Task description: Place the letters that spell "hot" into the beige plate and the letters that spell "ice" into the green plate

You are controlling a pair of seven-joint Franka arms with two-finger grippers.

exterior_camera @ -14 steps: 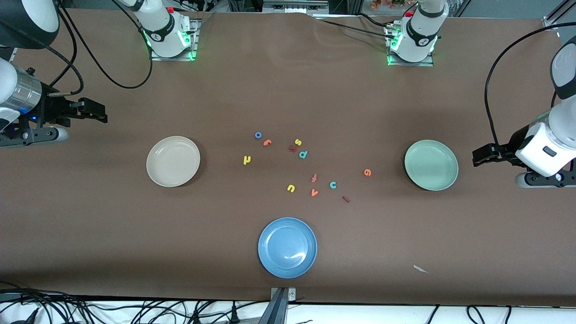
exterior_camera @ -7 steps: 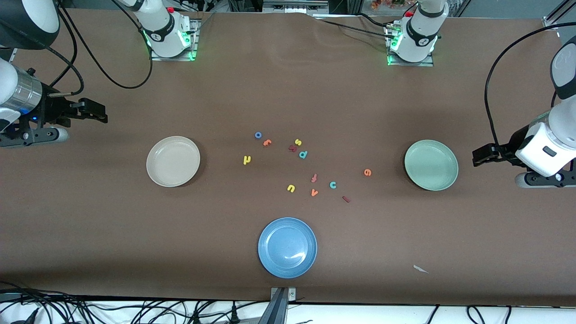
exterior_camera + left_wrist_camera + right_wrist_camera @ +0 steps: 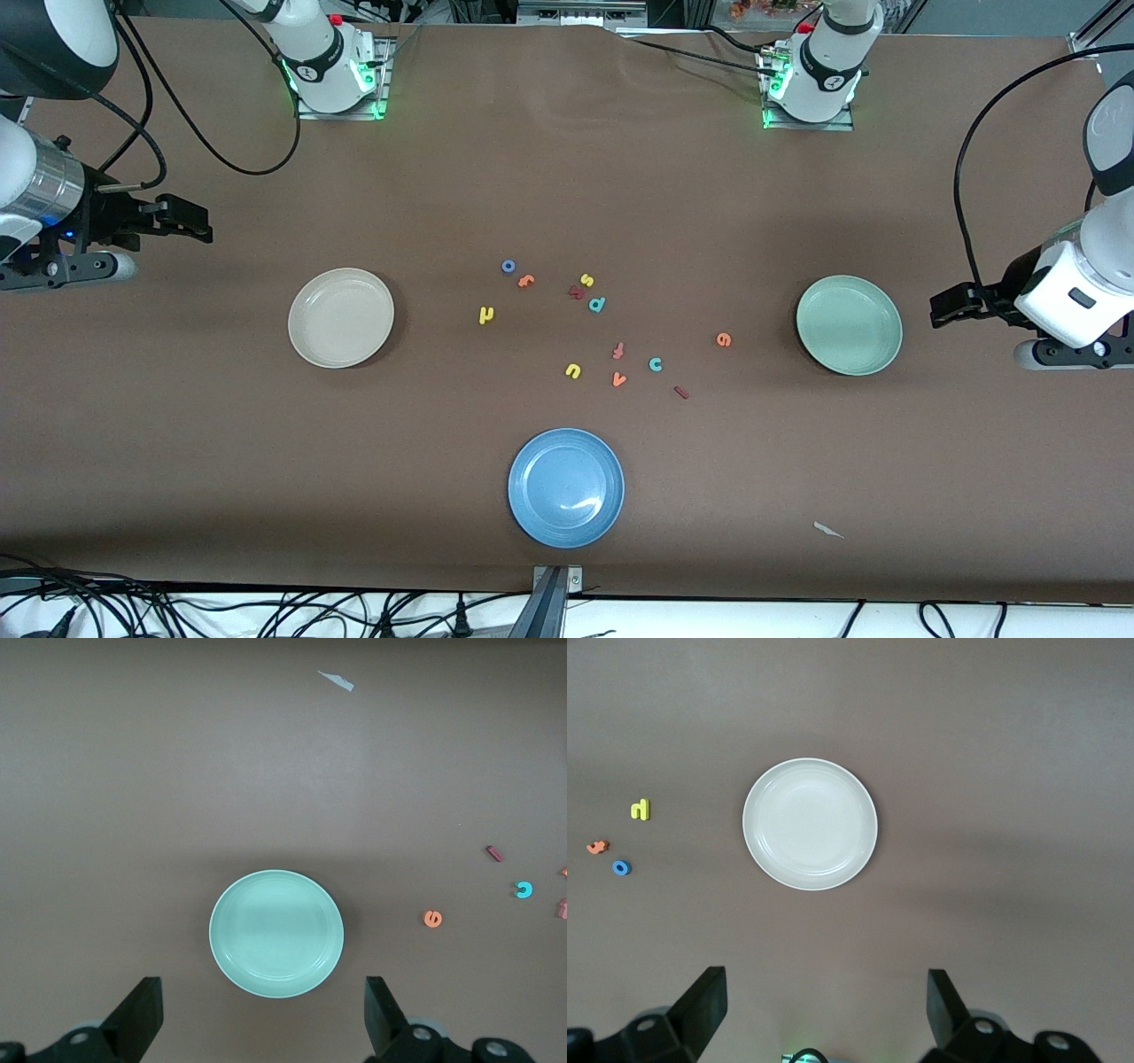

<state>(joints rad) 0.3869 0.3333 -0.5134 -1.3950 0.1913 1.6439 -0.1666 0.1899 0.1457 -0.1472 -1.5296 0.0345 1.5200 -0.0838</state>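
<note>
The left gripper [image 3: 261,1019] hangs over the left arm's end of the surface [image 3: 567,177] with its jaws spread wide and empty. The green plate [image 3: 849,324] lies on the surface just ahead of them, bare. Past the plate from those jaws lie the orange "e" [image 3: 724,339], then the teal "c" [image 3: 656,364] and the dark red "i" [image 3: 681,392], all well apart from them.

The right gripper [image 3: 824,1014] waits over the right arm's end, jaws likewise wide and empty. The beige plate [image 3: 341,317] lies ahead of them, bare; farther on lie the yellow "h" [image 3: 485,315], the orange "t" [image 3: 526,282] and the blue "o" [image 3: 508,266].
</note>
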